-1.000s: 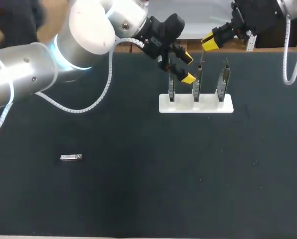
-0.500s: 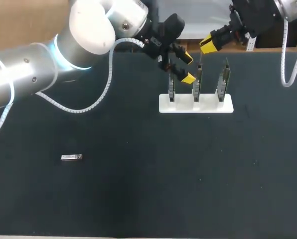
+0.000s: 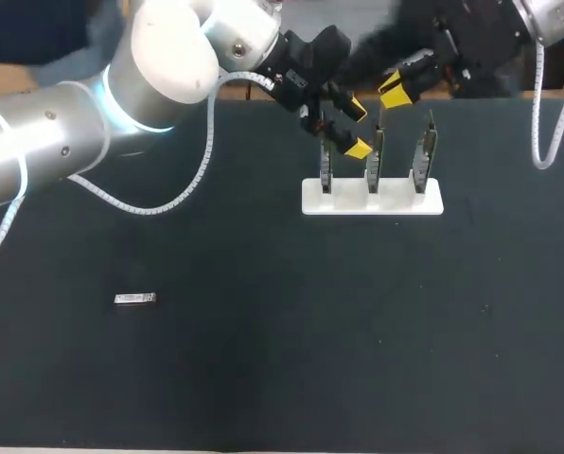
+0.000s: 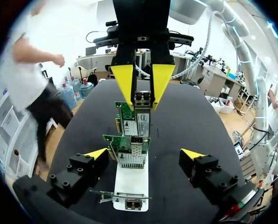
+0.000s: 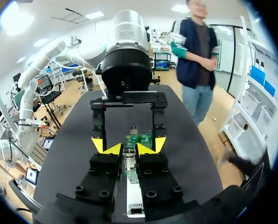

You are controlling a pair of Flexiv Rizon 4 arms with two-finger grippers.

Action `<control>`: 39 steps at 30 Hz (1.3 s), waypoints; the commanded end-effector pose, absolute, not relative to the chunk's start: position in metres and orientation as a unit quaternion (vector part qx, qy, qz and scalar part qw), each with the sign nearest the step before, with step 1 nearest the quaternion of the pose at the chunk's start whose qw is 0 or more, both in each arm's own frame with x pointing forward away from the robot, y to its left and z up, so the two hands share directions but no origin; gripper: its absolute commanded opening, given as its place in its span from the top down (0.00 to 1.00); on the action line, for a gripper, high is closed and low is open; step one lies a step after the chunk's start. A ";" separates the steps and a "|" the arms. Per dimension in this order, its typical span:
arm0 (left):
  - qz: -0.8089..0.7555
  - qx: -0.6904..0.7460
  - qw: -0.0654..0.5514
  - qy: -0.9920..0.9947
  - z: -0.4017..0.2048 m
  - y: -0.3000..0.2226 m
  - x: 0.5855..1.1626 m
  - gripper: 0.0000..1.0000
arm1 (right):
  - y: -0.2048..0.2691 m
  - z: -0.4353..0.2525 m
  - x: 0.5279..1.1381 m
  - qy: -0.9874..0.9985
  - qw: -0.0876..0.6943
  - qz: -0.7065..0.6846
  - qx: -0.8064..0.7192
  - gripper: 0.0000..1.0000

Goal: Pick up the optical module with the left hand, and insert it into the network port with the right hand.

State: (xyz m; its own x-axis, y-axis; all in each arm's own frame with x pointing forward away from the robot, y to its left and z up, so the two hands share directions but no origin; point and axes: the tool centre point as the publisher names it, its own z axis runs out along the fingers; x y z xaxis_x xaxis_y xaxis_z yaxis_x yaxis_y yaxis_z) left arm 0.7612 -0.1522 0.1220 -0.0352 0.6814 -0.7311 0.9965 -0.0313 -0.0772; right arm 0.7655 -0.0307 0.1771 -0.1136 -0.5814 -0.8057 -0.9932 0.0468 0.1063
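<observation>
The small silver module [image 3: 135, 299] lies flat on the dark table [image 3: 263, 378], toward my left and well apart from both arms, exactly where it lay a second ago. The left gripper [image 3: 356, 129] hangs near the left end of the white stand [image 3: 348, 200], close by the first of the three green cards [image 3: 373, 156] that stand upright in a row in it. Its yellow-tipped fingers are spread wide and hold nothing. In the left wrist view the row of cards shows between them, touching neither. This arm has not shifted. The right gripper [image 3: 396, 87] is at the table's far edge, behind the stand and roughly in line with the middle card. Over the last second it has slid a little toward the left and a little nearer the cards. A silver piece shows at its tip in both wrist views, and the gripper is closed on it.
</observation>
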 end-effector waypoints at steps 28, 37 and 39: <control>-0.312 0.648 0.249 0.649 0.122 -0.153 0.764 0.00 | -0.030 0.174 0.767 0.663 0.291 0.343 -0.598 1.00; -0.312 0.648 0.249 0.649 0.122 -0.153 0.764 0.00 | -0.029 0.178 0.768 0.660 0.297 0.341 -0.600 1.00; -0.312 0.648 0.249 0.649 0.122 -0.153 0.764 0.00 | -0.028 0.178 0.768 0.660 0.297 0.341 -0.600 1.00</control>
State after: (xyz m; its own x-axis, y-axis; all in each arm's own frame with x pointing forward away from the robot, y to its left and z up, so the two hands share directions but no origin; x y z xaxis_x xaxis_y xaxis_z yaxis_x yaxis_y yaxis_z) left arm 0.7612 -0.1523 0.1219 -0.0351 0.6814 -0.7310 0.9965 -0.0314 -0.0771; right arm 0.7698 -0.0286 0.1781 -0.1046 -0.5898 -0.8007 -0.9943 0.0453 0.0965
